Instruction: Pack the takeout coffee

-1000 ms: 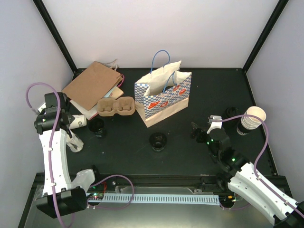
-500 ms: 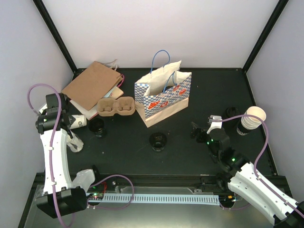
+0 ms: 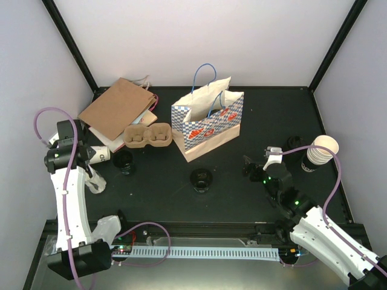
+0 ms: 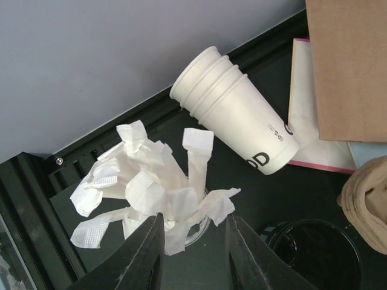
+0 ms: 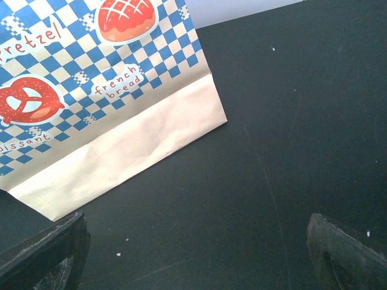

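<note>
Takeout coffee stands unpacked in the top view: one open dark cup just in front of the checked bag, and a second cup to the bag's left, beside the cardboard carrier, whose wells look empty. Your left gripper hangs well to the left of the bag over a bunch of napkins; your right gripper sits to the bag's right, near the table. In the left wrist view your fingers are part open over the napkins without closing on them, with an open dark cup at the lower right. In the right wrist view the fingers are wide apart with nothing between them, facing the bag's lower corner. By my reading, packing has not begun and you are at the reach stage. Next you need to choose a coffee, centre the spread fingers round the cup below its rim, and keep it upright on the way to the bag.
</note>
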### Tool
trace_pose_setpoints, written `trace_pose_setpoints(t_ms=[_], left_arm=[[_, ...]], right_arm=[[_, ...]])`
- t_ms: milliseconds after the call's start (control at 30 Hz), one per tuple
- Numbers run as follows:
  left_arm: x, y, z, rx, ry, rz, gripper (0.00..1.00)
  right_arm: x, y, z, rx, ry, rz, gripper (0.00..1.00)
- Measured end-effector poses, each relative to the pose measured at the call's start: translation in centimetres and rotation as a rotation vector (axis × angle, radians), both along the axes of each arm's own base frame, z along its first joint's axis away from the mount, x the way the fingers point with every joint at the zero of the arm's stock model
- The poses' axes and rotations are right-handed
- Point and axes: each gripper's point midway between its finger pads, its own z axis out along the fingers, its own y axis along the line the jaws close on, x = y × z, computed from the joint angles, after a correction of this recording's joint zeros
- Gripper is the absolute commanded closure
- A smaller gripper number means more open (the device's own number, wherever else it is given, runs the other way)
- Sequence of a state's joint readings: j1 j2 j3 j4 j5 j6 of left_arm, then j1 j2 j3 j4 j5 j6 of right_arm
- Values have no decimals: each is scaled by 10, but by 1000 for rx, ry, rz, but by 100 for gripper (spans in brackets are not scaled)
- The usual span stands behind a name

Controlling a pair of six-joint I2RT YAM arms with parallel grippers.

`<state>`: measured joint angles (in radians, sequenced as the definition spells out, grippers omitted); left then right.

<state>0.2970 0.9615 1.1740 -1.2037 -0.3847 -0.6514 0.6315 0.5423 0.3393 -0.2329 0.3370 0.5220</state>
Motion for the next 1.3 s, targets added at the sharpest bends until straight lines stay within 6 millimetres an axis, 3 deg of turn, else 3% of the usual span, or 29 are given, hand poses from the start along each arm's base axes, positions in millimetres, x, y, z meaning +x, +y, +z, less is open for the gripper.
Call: trace_pose_setpoints(t_ms=[200, 500, 700, 833, 1300], left_arm=[[7, -12, 4, -35, -27, -90, 67], [38, -59, 2, -63, -15, -337, 59], [43, -57, 30, 42, -47, -353, 56], [47, -65, 42, 78, -72, -415, 48], [67, -178, 60, 75, -214, -972, 18]], right_arm=[[0, 0, -1, -1, 2, 1, 0], [0, 1, -4, -7, 13, 5, 0], [0, 2, -5, -10, 18, 6, 0], [1, 2, -6, -11, 20, 7, 0], [2, 6, -20, -44, 72, 24, 0]])
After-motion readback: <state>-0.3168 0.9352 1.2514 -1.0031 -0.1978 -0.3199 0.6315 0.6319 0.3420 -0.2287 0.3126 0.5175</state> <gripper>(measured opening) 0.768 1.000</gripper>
